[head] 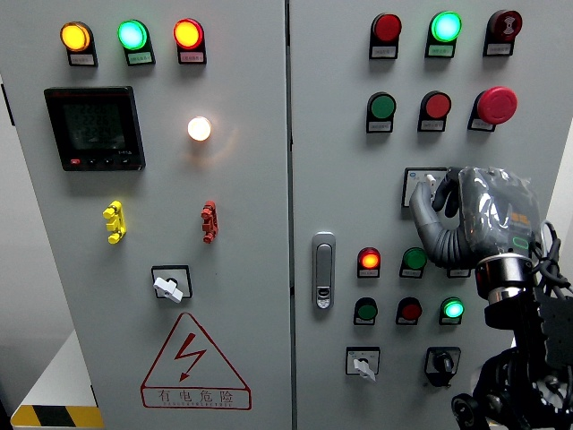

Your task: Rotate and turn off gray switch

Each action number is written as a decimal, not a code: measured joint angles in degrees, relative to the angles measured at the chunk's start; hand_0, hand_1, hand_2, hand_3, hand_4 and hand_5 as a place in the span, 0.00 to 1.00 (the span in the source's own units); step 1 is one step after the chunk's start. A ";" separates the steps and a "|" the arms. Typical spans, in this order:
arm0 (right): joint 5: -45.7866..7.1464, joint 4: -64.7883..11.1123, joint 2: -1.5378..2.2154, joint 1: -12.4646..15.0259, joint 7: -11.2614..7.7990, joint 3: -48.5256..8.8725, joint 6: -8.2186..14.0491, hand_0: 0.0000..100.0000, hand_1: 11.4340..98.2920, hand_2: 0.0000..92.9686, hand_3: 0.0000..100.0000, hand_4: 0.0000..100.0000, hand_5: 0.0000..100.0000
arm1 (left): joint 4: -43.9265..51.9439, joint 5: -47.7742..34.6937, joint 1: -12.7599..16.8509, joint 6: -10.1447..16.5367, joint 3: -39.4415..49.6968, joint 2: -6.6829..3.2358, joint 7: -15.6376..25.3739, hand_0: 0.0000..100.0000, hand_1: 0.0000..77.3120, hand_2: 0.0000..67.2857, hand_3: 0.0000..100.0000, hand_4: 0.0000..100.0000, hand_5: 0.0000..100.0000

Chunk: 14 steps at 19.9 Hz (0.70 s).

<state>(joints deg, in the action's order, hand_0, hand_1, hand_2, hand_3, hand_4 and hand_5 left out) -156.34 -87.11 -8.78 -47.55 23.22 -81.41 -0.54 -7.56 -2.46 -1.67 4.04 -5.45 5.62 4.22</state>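
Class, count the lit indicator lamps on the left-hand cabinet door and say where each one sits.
4: yellow, green and red-orange lamps in a row along the top, and a white lamp below them, right of the meter display.

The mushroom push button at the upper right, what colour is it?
Red mushroom button, seen in the head view.

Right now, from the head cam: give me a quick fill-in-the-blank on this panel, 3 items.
1. The right hand covers a switch on the ____ cabinet door.
2. The warning triangle with the lightning bolt is outlined in ____.
3. Of the three lamps at the top of the left door, the middle lamp glows ____.

Missing words: right; red; green
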 measured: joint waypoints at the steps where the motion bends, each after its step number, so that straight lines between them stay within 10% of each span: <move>1: -0.01 0.00 0.00 0.00 0.00 0.01 -0.04 0.00 0.27 0.63 0.83 0.94 0.89 | 0.00 0.00 0.00 0.00 0.00 0.00 0.00 0.88 0.00 0.20 0.19 0.08 0.11; 14: -0.45 -0.30 -0.20 -0.24 -0.05 -0.24 -1.26 0.00 0.29 0.57 0.83 0.93 0.89 | 0.00 0.00 0.00 0.00 0.00 0.00 0.00 0.88 0.00 0.20 0.19 0.08 0.11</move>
<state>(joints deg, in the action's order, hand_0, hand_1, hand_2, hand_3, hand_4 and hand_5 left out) -156.79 -87.41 -8.98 -47.79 23.17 -81.65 -1.80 -7.56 -2.46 -1.67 4.04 -5.45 5.62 4.22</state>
